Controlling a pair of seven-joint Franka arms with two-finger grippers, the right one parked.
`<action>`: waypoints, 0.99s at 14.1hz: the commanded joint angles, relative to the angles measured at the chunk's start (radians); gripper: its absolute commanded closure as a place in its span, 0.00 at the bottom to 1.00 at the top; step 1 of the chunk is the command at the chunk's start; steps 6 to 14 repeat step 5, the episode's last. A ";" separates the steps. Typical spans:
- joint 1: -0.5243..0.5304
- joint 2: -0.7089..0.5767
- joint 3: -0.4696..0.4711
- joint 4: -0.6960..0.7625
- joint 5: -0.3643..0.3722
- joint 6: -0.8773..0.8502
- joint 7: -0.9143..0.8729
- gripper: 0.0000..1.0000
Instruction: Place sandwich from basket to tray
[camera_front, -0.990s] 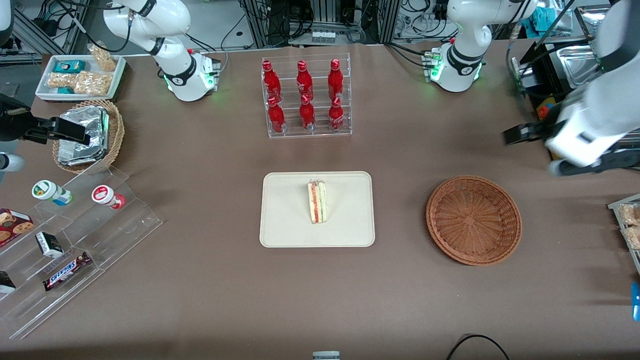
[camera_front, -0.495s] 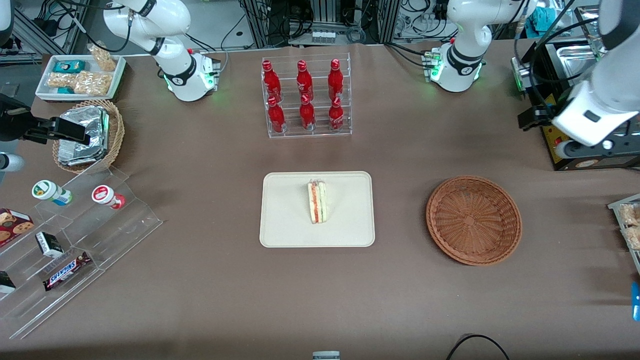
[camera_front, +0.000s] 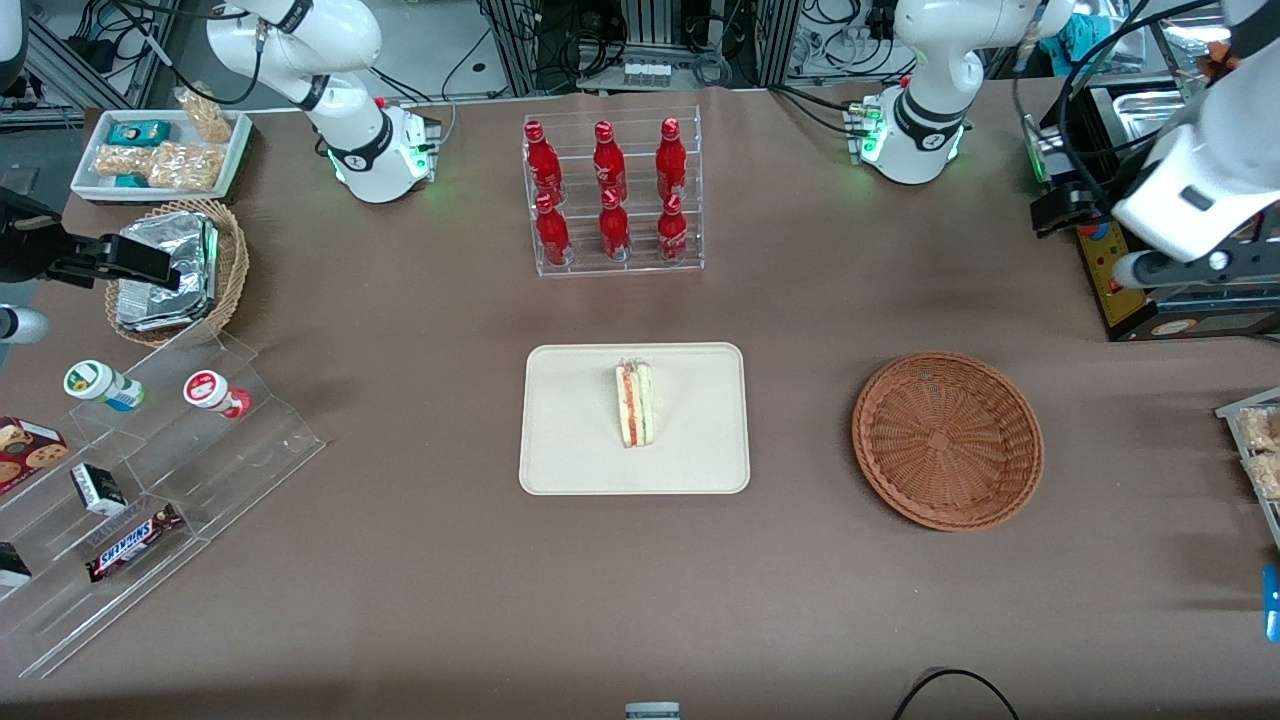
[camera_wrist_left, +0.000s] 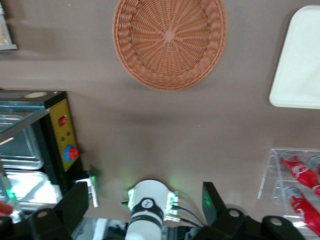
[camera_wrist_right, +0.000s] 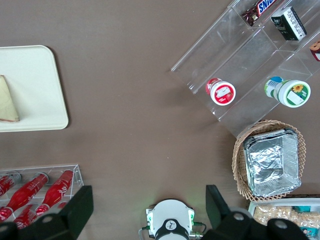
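On the tray (camera_front: 560, 440), in the middle of the table, the sandwich (camera_front: 634, 404) is seen standing on its edge, with the red and green layers turned up. The basket (camera_front: 947, 438) is placed beside the tray, toward the working arm's end, well apart from it, and nothing is seen inside it. The gripper (camera_wrist_left: 142, 207) is held high at the working arm's end of the table, farther from the front camera than the basket and near a black and yellow control box (camera_front: 1108, 272). Its fingers (camera_wrist_left: 76, 205) are spread wide and nothing is held between them; the basket, a corner of the tray and the white arm base (camera_wrist_left: 147, 205) are seen under it. A clear rack with red bottles (camera_front: 610, 195) is placed farther from the front camera than the tray.
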 joint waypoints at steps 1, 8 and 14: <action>0.018 -0.049 0.002 -0.054 -0.025 0.046 -0.011 0.00; 0.020 -0.027 0.002 -0.029 -0.017 0.048 -0.022 0.00; 0.020 -0.027 0.002 -0.029 -0.017 0.048 -0.022 0.00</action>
